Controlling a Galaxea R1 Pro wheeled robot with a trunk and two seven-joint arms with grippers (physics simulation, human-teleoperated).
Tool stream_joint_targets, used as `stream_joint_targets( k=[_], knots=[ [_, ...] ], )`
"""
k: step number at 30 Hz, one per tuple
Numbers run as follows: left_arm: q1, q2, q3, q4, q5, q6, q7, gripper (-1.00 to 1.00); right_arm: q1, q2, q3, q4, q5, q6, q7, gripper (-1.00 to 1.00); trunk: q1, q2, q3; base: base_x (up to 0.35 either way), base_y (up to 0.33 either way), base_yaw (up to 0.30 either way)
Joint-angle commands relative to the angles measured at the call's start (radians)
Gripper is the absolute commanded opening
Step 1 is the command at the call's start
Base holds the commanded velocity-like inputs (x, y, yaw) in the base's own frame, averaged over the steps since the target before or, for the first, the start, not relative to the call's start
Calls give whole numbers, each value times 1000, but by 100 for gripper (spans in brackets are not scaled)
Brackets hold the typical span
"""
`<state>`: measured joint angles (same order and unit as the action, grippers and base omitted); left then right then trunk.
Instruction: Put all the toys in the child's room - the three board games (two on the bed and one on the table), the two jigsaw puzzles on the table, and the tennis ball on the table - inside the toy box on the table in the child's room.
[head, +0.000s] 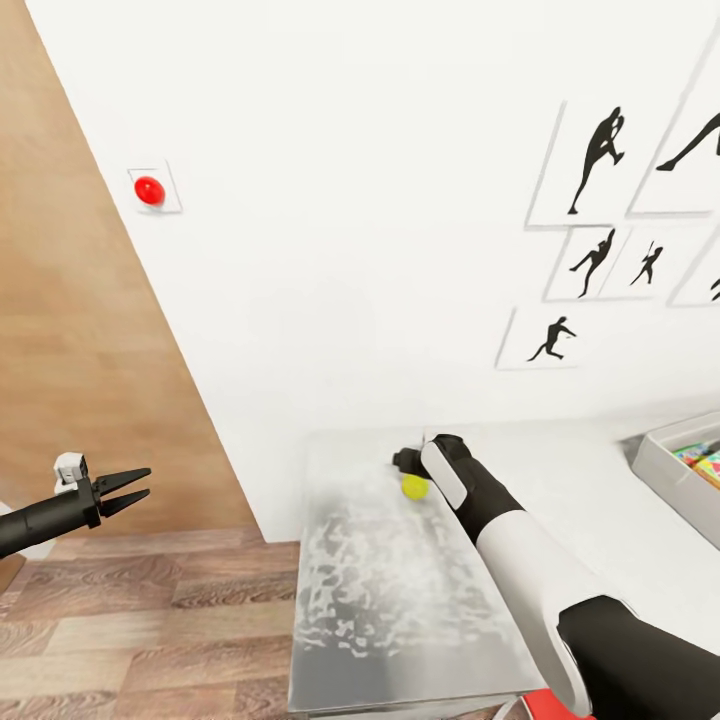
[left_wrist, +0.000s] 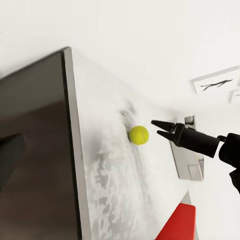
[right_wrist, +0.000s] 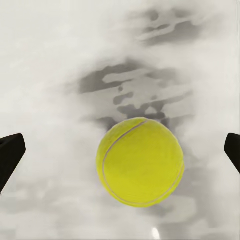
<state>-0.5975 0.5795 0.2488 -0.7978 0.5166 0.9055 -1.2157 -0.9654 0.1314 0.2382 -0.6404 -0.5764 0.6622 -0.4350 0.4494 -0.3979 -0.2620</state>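
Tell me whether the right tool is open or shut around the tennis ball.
Open. The right tool has its fingertips spread wide on both sides of the tennis ball, which rests free on the table.

Bright, even light fills the room, with no lamp or window to trace it to. The plain white wall (head: 350, 200) is washed nearly flat. The pale grey mottled worktop (head: 390, 590) carries a soft sheen, its far end bleached almost to the wall's white. Shadows are faint: just a dim grey smudge under the small yellow-green tennis ball (right_wrist: 140, 161), which is sharp in the right wrist view, seam lines crisp. The head view leans, the wall's edges and the framed black baseball-player silhouette pictures (head: 595, 160) slanting strongly toward the sides. In the left wrist view the worktop's dark side panel (left_wrist: 35, 165) sits in shade. The worktop is blurred in both wrist views.
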Motion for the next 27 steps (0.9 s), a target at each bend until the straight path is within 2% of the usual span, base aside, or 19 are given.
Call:
stream_joint_targets(
  k=[1, 27],
  knots=[
    [-1, 0, 0, 0, 3, 7, -1, 100, -1, -1, 4, -1, -10, -6, -10, 100, 1, -2, -4, 19, 11, 0],
    [-1, -2, 0, 0, 4, 7, -1, 100, 0, -5, 8, 0, -8, -23, -9, 100, 1, -2, -46, 1, 1, 0]
  ],
)
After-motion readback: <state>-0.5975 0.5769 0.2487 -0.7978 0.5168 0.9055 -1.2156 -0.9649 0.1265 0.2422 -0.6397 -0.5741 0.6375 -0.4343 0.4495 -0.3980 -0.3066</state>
